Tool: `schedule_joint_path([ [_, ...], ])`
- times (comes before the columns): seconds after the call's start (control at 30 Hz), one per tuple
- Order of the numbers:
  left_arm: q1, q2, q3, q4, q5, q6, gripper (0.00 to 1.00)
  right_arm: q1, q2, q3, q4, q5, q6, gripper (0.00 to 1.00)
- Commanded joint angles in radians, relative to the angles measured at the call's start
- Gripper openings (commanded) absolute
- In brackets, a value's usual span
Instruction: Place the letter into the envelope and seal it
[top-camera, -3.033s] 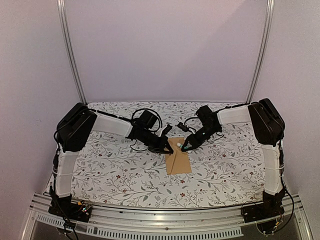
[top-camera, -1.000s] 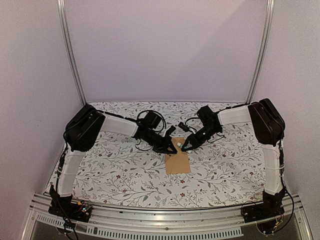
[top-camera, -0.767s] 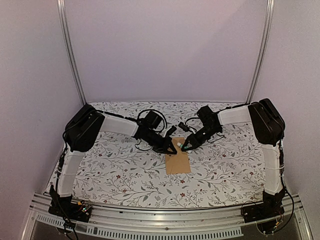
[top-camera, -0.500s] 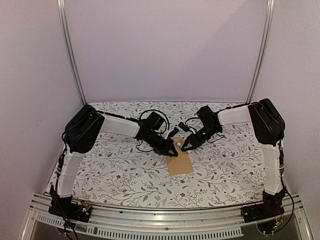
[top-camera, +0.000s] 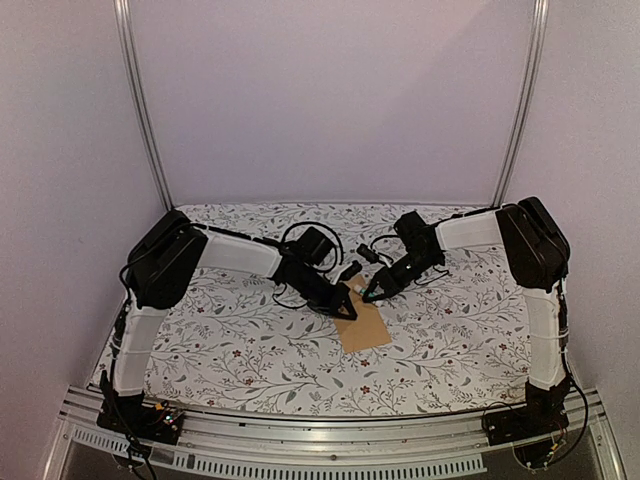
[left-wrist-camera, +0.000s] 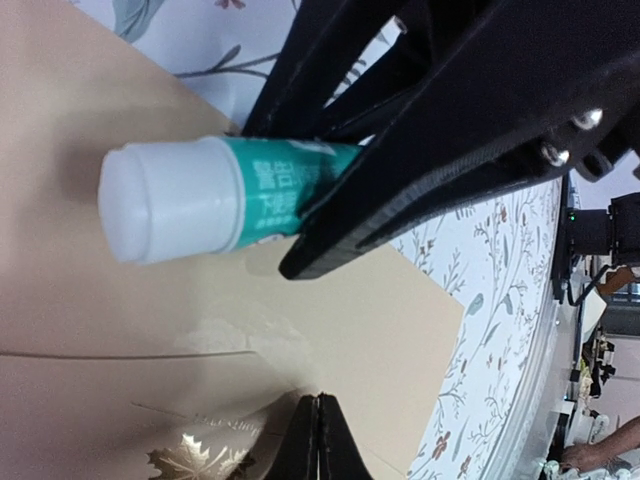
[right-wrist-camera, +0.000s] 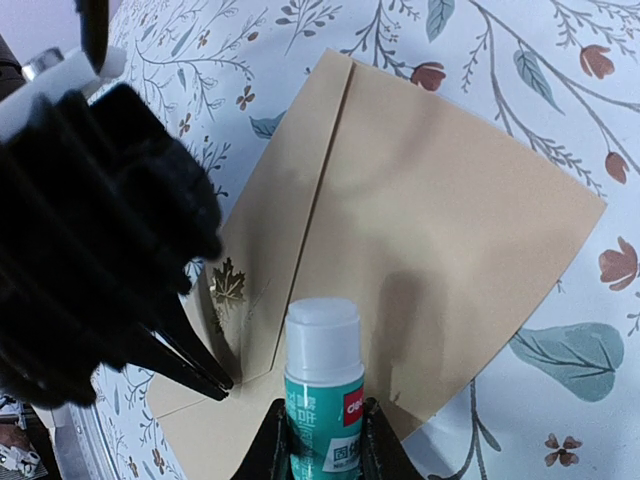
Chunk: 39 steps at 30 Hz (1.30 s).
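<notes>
Two arms converge mid-table. On the left we see the left gripper (top-camera: 347, 311), jaws fully shut on the edge of the flap, its tips pressing on the envelope (top-camera: 364, 328), which lies flat and slightly skewed. Just to the right, the right gripper (top-camera: 370, 293) clamps a teal, white-topped glue stick (right-wrist-camera: 323, 372), held low over the envelope. From above, both grippers hide the envelope's far edge. Floral cloth (top-camera: 220, 340) covers the table, and plain walls (top-camera: 330, 100) stand around it. Only the wrist views show a gold leaf (right-wrist-camera: 227, 290) beside the left tips.
</notes>
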Motion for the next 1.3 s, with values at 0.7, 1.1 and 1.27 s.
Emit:
schedule_joint_path([
  [0.7,0.074,0.041,0.039,-0.012,-0.046,-0.117,0.0,-0.014,0.07,-0.04,-0.027,0.131,0.004,0.0],
  [1.1,0.083,0.086,0.079,-0.017,-0.035,-0.126,0.0,-0.014,0.072,-0.04,-0.026,0.131,0.005,0.0],
  [1.27,0.077,0.091,0.078,-0.013,0.003,-0.113,0.0,-0.014,0.074,-0.039,-0.026,0.133,0.007,0.0],
])
